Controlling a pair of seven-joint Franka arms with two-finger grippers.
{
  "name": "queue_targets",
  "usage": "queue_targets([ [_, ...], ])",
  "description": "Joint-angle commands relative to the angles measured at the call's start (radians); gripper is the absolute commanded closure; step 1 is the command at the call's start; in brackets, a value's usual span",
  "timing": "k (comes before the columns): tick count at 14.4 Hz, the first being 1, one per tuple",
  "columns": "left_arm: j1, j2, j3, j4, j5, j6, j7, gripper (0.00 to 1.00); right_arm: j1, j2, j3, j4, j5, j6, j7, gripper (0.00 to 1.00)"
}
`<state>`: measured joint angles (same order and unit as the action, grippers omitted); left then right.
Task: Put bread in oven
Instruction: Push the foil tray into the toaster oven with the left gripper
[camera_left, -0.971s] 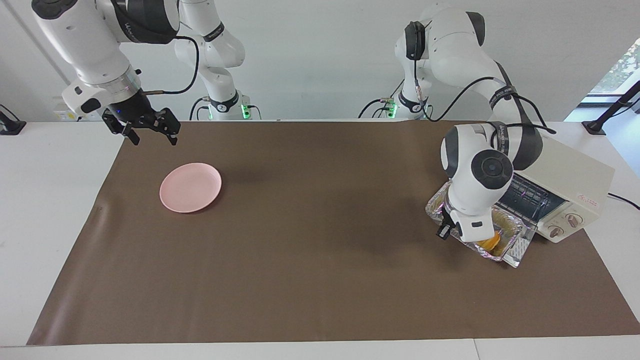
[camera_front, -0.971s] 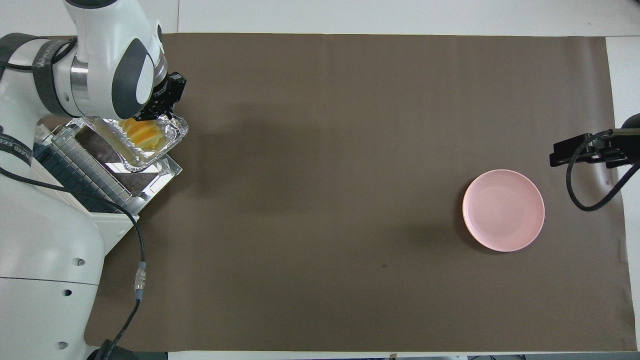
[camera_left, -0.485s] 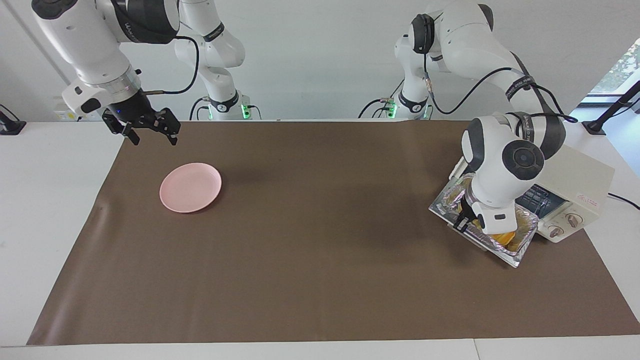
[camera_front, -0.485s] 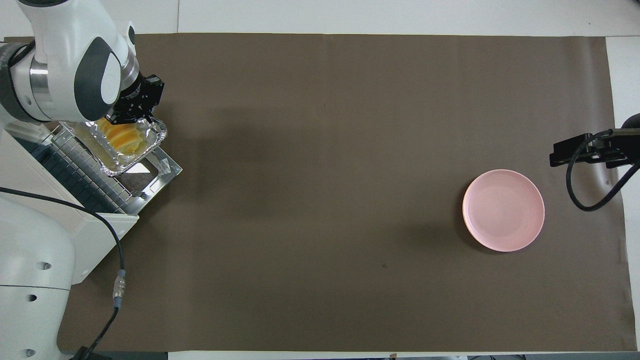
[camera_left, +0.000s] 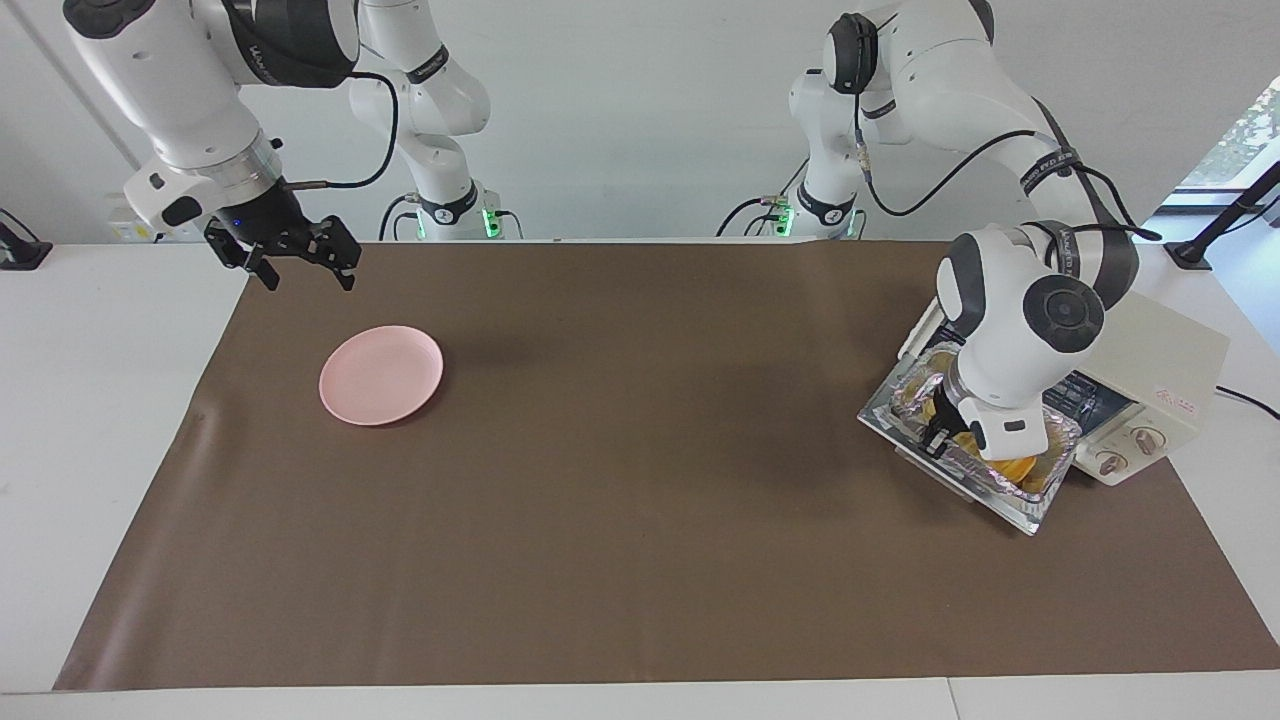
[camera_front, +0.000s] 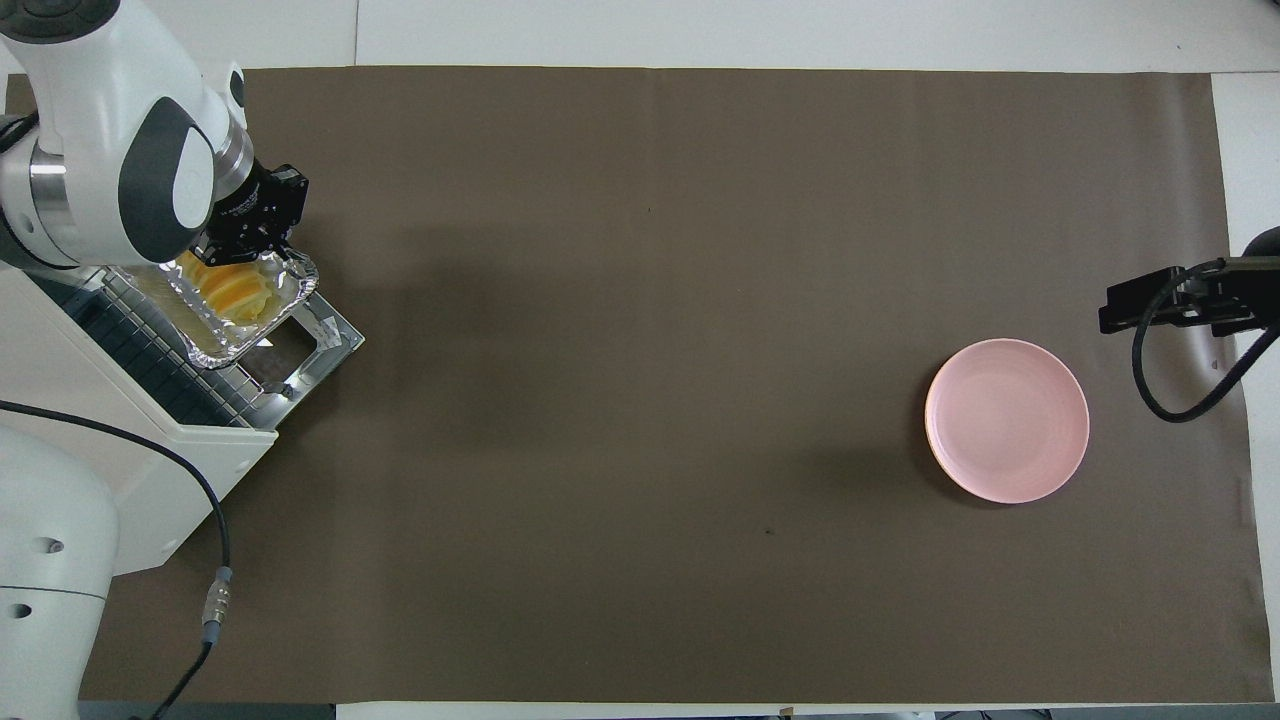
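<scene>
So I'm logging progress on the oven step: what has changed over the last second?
The left tool, shut on the foil tray rim, has slid the tray with the bread along the lowered door toward the oven opening. Nothing was let go. The right tool waits open near the pink plate, which hasn't moved.

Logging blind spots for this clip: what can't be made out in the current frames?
- Facing view: most of the bread in the foil tray, hidden by the left arm's wrist.
- Both views: what the left tool is pinching, masked by its own body.
- Overhead view: the oven interior, covered by the oven's own housing.
- Overhead view: the right tool, partly cut off at the edge.
</scene>
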<state>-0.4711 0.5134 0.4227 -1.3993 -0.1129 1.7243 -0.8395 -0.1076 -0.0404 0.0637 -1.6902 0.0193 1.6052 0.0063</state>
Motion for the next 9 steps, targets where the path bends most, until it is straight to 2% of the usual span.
queue_targets([
  [1,0.020,-0.056,0.001,-0.087,-0.004,0.044,0.049,1.00,-0.011,-0.026,0.007,-0.028,0.011,0.004,-0.025,0.00],
  [9,0.034,-0.076,0.033,-0.113,0.006,0.052,0.088,1.00,-0.011,-0.026,0.007,-0.028,0.011,0.004,-0.025,0.00],
])
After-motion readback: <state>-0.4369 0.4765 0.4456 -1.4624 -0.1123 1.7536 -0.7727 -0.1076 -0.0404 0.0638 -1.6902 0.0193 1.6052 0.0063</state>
